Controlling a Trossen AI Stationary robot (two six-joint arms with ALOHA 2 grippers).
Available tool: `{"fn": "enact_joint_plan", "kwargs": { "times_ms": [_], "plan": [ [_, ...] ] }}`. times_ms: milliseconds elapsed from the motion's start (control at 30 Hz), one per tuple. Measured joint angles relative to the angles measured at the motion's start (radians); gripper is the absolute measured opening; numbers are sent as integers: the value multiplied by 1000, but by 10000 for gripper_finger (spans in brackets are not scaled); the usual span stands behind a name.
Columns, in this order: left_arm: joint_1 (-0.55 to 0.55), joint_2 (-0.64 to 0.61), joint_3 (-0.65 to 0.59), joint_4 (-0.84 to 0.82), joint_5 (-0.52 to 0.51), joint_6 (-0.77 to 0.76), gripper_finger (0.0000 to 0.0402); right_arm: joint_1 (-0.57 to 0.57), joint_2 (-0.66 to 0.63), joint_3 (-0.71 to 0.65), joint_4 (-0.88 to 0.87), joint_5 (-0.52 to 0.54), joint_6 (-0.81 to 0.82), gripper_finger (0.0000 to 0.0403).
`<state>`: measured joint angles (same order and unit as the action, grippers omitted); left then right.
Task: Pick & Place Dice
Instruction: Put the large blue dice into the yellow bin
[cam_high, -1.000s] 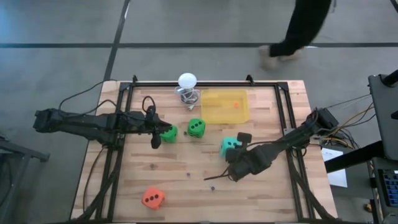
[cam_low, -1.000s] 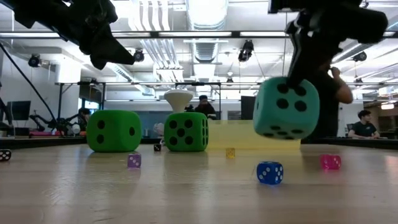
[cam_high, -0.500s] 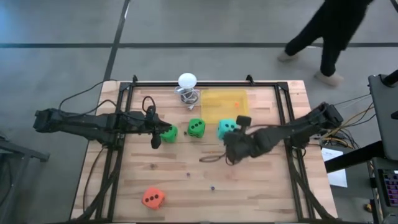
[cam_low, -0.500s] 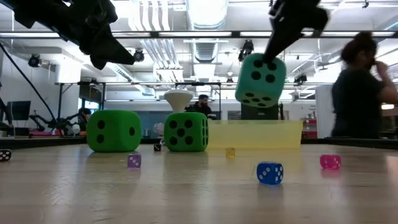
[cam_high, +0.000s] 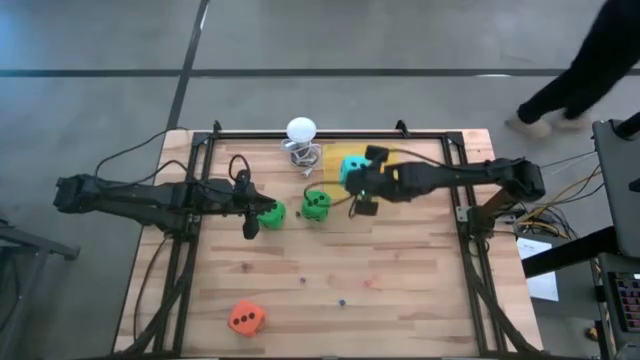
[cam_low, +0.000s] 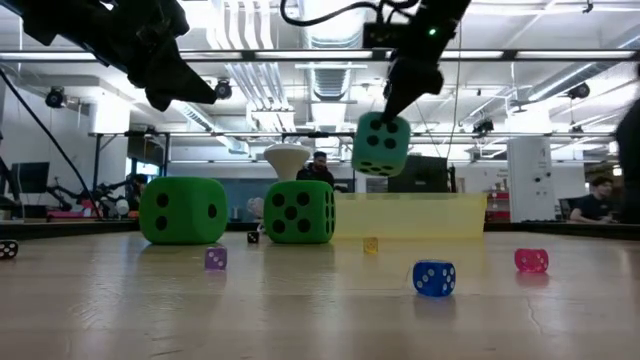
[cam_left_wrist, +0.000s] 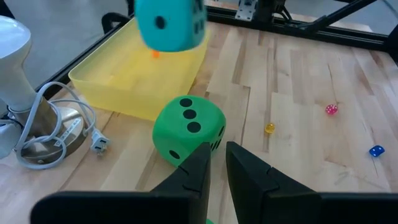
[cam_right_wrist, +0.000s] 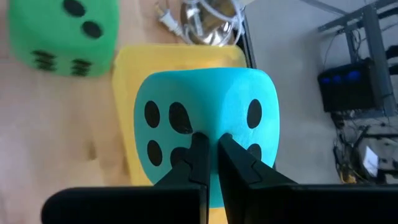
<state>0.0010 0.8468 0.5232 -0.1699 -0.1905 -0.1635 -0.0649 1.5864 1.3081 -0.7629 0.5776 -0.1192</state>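
Dice lay spread before us: the orange-red die (cam_high: 246, 318) near the front edge, and our left gripper (cam_high: 251, 215), fingers nearly closed and holding nothing, beside two green dice (cam_high: 271, 214) (cam_high: 316, 204). Our right gripper (cam_high: 364, 183) clenched the teal die (cam_high: 351, 169) aloft over the yellow tray (cam_high: 392, 160).

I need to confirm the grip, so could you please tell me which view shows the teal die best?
The right wrist view: the teal die fills it, pinched by the right hand. The low view shows it hanging above the yellow tray; the high view shows it small; the left wrist view crops its top.
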Motion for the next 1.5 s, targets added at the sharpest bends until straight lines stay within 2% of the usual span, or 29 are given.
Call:
{"fn": "enact_joint_plan", "kwargs": {
  "times_ms": [200, 433, 700, 1500],
  "plan": [
    [0, 0, 0, 0, 0, 2, 58, -121, 4, -13, 101, -88, -126, 7],
    [1, 0, 0, 0, 0, 11, 58, -209, 87, -15, 168, -159, -214, 8],
    [1, 0, 0, 0, 0, 11, 58, -237, 178, -9, 241, -178, -285, 8],
    [1, 0, 0, 4, 0, 10, 58, -269, 295, -7, 358, -175, -382, 8]
  ]
}}
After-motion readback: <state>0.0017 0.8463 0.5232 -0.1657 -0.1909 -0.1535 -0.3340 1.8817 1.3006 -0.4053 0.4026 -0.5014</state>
